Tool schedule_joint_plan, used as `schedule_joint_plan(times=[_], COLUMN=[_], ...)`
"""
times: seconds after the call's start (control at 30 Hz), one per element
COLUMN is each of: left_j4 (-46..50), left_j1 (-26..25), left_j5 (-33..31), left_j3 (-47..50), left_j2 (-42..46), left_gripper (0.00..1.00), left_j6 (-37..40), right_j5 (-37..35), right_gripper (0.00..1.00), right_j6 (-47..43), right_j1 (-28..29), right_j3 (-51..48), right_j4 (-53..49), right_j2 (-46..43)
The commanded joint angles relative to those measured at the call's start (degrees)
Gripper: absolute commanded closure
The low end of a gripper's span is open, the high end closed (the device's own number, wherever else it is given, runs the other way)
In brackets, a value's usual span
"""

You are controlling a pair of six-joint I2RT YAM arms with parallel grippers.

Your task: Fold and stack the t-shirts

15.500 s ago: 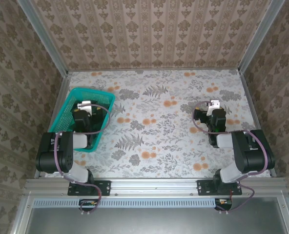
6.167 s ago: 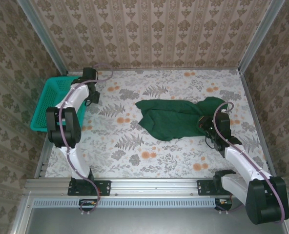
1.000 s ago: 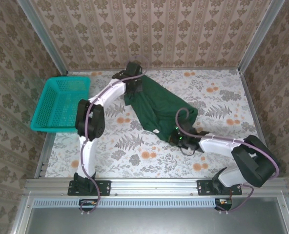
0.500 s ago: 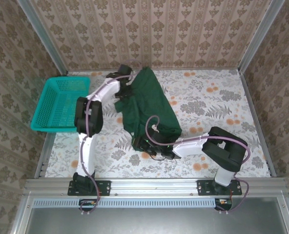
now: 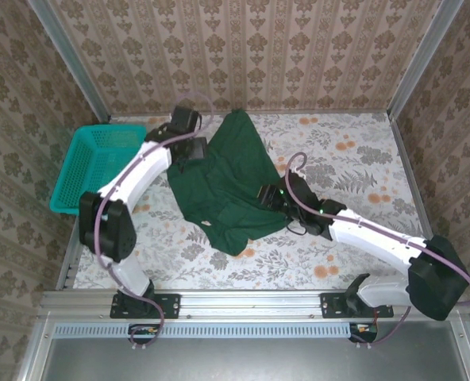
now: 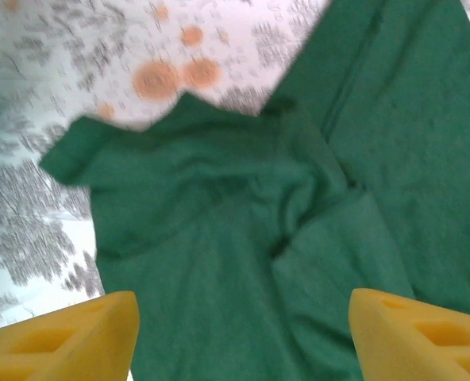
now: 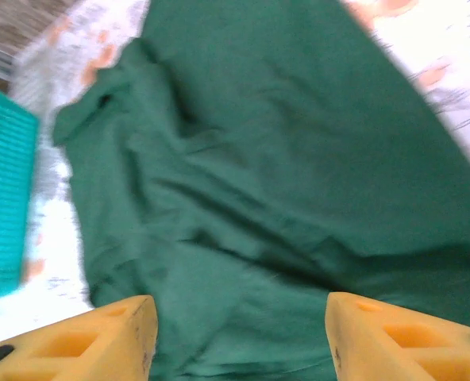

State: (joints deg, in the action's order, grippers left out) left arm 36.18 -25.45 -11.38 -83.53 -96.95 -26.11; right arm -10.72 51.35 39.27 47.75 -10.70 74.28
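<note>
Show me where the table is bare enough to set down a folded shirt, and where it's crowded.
Largest bare patch: the table's far right, bordered by the t-shirt, the right arm and the right wall. A smaller one at near left, between the left arm and the shirt's near edge. Crowded: centre-left, where shirt, left arm and teal basket sit close.

**Soft cloth on a printed table**

The dark green t-shirt (image 5: 227, 190) is soft, matt, creased cloth on the smooth, floral-printed table (image 5: 362, 151). The teal basket (image 5: 100, 167), far left, is plastic mesh. Fingers (image 6: 60, 337) of the left gripper (image 6: 243, 317) and right gripper (image 7: 239, 317) look like matt yellow plastic.
</note>
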Motion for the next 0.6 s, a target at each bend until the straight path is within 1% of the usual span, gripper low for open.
schedule_joint_plan(times=[0.0,0.07,0.13,0.17,0.2,0.27,0.37,0.47,0.57], left_j4=[-4.5,-6.7,-9.3,-10.4,-11.8,-12.9,-14.6,-14.8,-15.1], left_j1=[-2.5,-3.0,-2.9,-2.8,-2.7,-2.5,-2.6,-2.5,-2.2], left_j5=[0.9,1.4,2.1,2.3,3.7,5.8,8.4,6.3,3.8], left_j3=[11.0,18.1,24.5,27.0,29.2,31.4,33.3,34.1,34.1], left_j2=[3.7,6.5,8.8,9.6,10.0,9.5,8.1,5.6,2.6], left_gripper=[0.31,0.31,0.31,0.31,0.31,0.31,0.32,0.31,0.34], left_j6=[-5.7,-8.6,-10.8,-12.0,-12.3,-13.2,-14.1,-14.0,-13.1], right_j5=[2.1,6.4,9.1,12.0,13.3,14.2,12.2,8.1,7.2], right_gripper=[0.43,0.47,0.49,0.5,0.51,0.52,0.53,0.5,0.5], right_j6=[-13.2,-17.4,-19.3,-20.2,-20.5,-21.2,-24.0,-25.8,-25.7], right_j1=[-1.8,-2.0,-1.8,-1.7,-1.6,-1.0,0.9,2.3,2.3], right_j3=[6.7,11.2,15.2,16.8,18.3,21.1,27.5,31.9,32.5], right_j4=[-10.5,-13.2,-15.8,-15.9,-15.9,-16.2,-19.7,-24.4,-25.3], right_j2=[5.7,11.4,16.5,19.2,21.7,25.9,32.9,37.4,39.4])
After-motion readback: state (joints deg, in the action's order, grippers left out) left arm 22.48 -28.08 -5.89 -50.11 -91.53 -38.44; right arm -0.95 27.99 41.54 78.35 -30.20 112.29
